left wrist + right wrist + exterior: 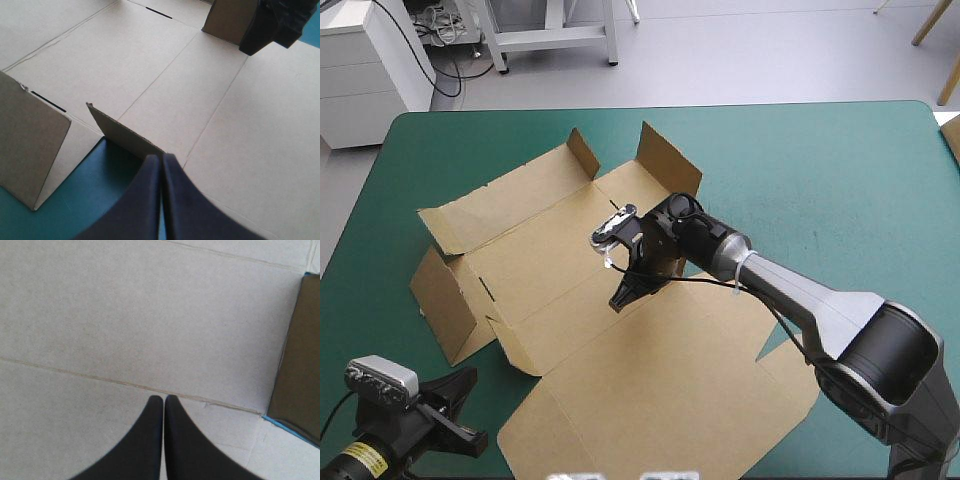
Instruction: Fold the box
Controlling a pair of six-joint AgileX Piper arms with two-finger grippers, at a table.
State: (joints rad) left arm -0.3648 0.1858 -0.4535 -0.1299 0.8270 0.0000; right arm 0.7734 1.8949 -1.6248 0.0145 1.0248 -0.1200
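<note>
- Two grippers logged, neither holding anything.
- Left gripper (pixel 161 159): fingers pressed together into one pointed arch, over a patch of teal-green cover (pixel 90 192) just off the board's near-left edge.
- Right gripper (pixel 163 399): fingers likewise closed tip to tip on nothing, pointing down at a bare panel of the box (pixel 650 390), tips right at a crease (pixel 75 373).
- Cannot tell from any view whether those tips touch the board.
- High view only:
  - Whole layout of the brown sheet, spread mostly flat across the middle and left of the cover, largest panel nearest the robot.
  - Two far flaps (pixel 670 160) standing up at the far end.
  - One side flap (pixel 440 295) tilted at the left.
- Left wrist view only:
  - A small flap (pixel 125 134) on edge directly ahead of the closed fingers, very near; contact not determinable.
  - A taller flap (pixel 27 145) raised beside it.
  - Two dark slots (pixel 47 101) cut in the board.
  - The other gripper farther off, above the middle panel.
- Right wrist view only: an upright flap (pixel 300 350) beside the gripper, and the fine grain of the panel below.
- Position of the box by hand:
  - Directly under the right gripper, mid-sheet.
  - Ahead of and beside the left gripper at the near-left corner.
  - Grippers well apart from each other.
</note>
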